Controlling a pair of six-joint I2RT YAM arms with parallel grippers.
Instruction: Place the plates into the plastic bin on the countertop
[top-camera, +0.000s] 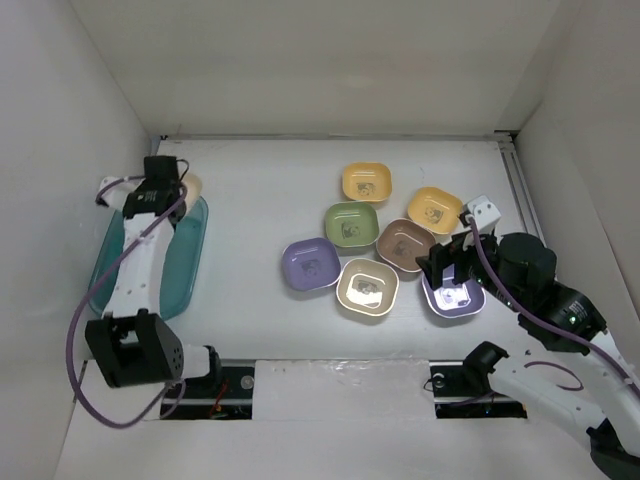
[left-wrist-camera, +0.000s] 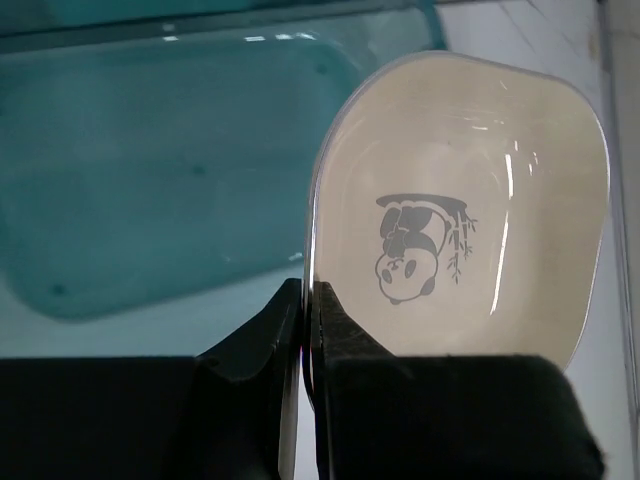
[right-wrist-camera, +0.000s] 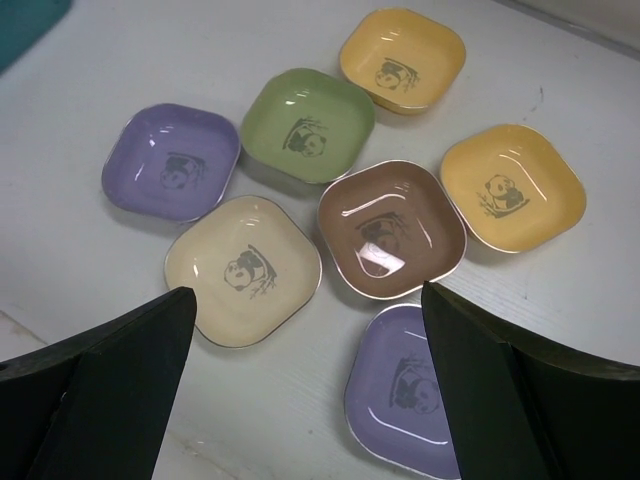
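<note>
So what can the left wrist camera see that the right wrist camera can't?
Only the left wrist view shows the left gripper pinching the rim of a cream plate, the plastic bin behind it. Only the right wrist view shows the open right gripper over the countertop with two purple plates, two yellow plates, a green plate, a brown plate and a beige plate. Both show panda marks and black fingers; the right wrist view's teal corner may be the bin.
</note>
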